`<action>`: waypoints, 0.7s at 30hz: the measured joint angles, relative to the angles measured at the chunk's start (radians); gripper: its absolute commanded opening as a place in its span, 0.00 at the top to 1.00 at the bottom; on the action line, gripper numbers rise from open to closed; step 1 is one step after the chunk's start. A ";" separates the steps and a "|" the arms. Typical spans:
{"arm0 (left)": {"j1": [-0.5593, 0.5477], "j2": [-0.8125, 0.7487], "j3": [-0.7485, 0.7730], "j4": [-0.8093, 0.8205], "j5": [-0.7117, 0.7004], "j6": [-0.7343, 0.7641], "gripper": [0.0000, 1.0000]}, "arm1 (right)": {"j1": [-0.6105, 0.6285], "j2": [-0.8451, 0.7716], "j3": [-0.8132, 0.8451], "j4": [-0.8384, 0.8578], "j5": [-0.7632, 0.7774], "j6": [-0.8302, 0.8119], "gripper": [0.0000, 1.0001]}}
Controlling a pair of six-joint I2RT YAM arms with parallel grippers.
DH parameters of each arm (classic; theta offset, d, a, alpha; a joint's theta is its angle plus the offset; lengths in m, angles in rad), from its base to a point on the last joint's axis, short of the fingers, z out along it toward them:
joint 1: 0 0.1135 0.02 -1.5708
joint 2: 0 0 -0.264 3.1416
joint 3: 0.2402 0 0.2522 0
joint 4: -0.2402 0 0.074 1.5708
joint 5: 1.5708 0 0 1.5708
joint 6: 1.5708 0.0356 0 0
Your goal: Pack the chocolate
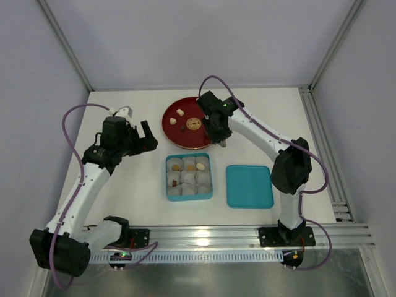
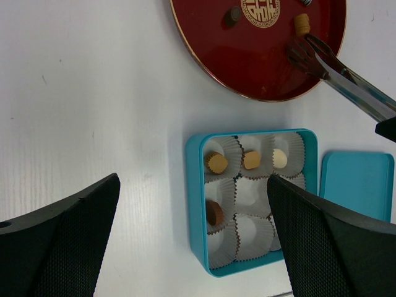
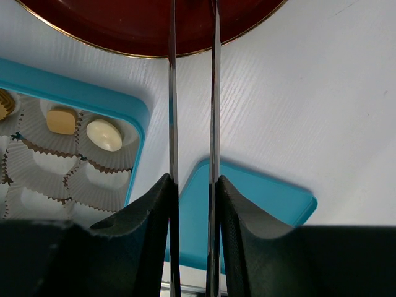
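Note:
Several chocolates lie in the paper cups of the teal box [image 1: 189, 195]: two tan [image 2: 216, 163], one cream [image 2: 280, 158] and one brown [image 2: 214, 213]. More pieces lie on the red plate [image 1: 176, 133], among them a dark one [image 2: 233, 15], a tan one [image 2: 302, 23] and two pale ones. My right gripper [image 3: 193, 182] is shut on metal tongs [image 2: 346, 77]. The tong tips rest over the plate just short of the tan piece, with nothing between them. My left gripper [image 2: 193, 179] is open and empty, above the table left of the box.
The teal lid [image 1: 249, 186] lies flat to the right of the box. Several paper cups [image 2: 252, 232] in the box hold nothing. A metal rail runs along the table's right and near edges.

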 measured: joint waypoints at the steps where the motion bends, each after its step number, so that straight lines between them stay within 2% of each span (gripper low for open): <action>1: 0.000 0.000 0.000 0.000 0.000 0.000 0.00 | 0.000 0.000 0.000 0.000 0.000 0.000 0.66; 21: 0.000 0.000 0.000 0.000 0.000 0.000 0.00 | 0.000 0.000 0.006 -0.002 0.010 0.001 0.66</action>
